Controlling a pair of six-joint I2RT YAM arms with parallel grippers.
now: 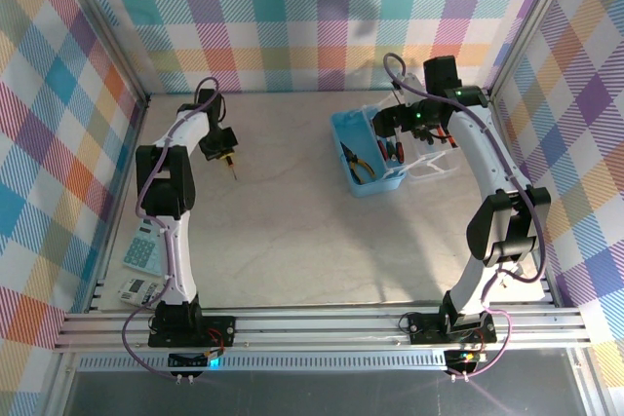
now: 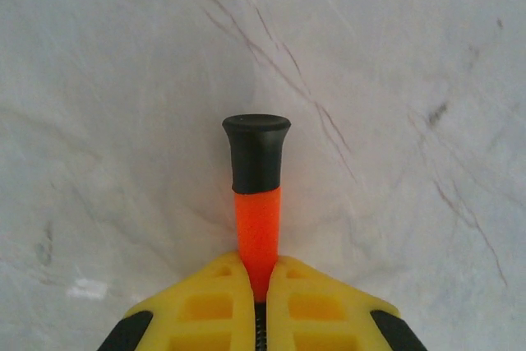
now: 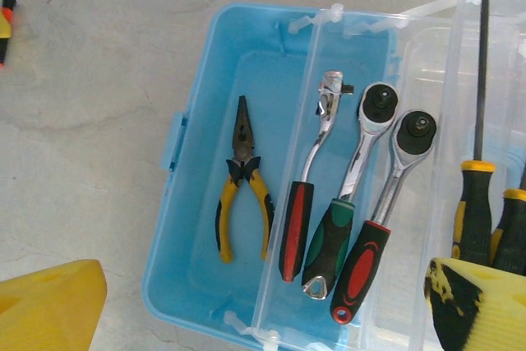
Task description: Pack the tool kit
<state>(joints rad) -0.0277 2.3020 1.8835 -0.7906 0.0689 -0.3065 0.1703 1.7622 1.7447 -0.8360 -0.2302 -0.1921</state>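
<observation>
Well left of the blue case point(image 1: 341, 129), the left fingers point(image 2: 205, 306) clamp the small screwdriver point(image 2: 256, 195) by its orange handle: light, stiff, probably slick; mid-handle suits. The right fingers point(image 3: 49, 302) hang spread over the case.

Glossy translucent blue plastic case point(image 3: 197, 80), wrenches point(image 3: 360, 162) of shiny metal, smooth matt marbled tabletop point(image 2: 394, 55).

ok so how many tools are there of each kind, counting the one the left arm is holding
pliers: 1
wrenches: 3
screwdrivers: 5 (the orange screwdriver in the left gripper, plus two yellow-and-black screwdrivers right of the wrenches and two red-orange ones farther right, partly hidden)
total: 9
</observation>
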